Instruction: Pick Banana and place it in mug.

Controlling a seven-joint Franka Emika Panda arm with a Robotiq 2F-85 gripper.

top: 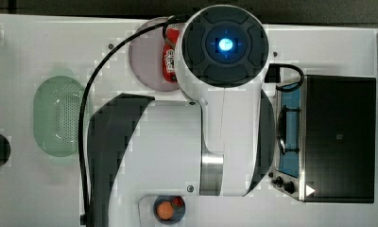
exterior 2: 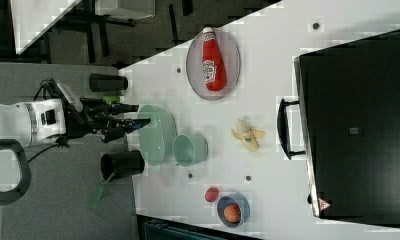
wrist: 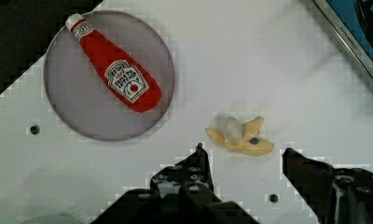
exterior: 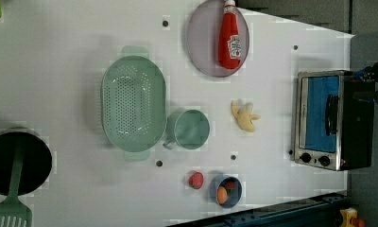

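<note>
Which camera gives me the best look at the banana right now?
The wrist view: the banana lies close below the camera, its peeled lobes and small sticker plain, between the open tool's fingers. The left view and the right view show it whole but small, on the white table between the mug and the toaster oven.

Landmark: mug (exterior: 192,129), upright on counter (exterior: 59,71). All bearings per the left view.

- Left of mug, just beside it: perforated basket (exterior: 133,103).
- Right of mug, apart from it: banana (exterior: 244,116), lying on counter.
- Further right, beyond banana: toaster oven (exterior: 332,120).
- Above mug and to its right: plate (exterior: 203,42), with ketchup bottle (exterior: 230,40) lying on it.
- Below mug: red fruit (exterior: 195,180) on counter; just right of that, bowl (exterior: 234,195) with orange ball (exterior: 222,194) in it.
- Far left of mug, past basket: dark pot (exterior: 36,161).
</note>
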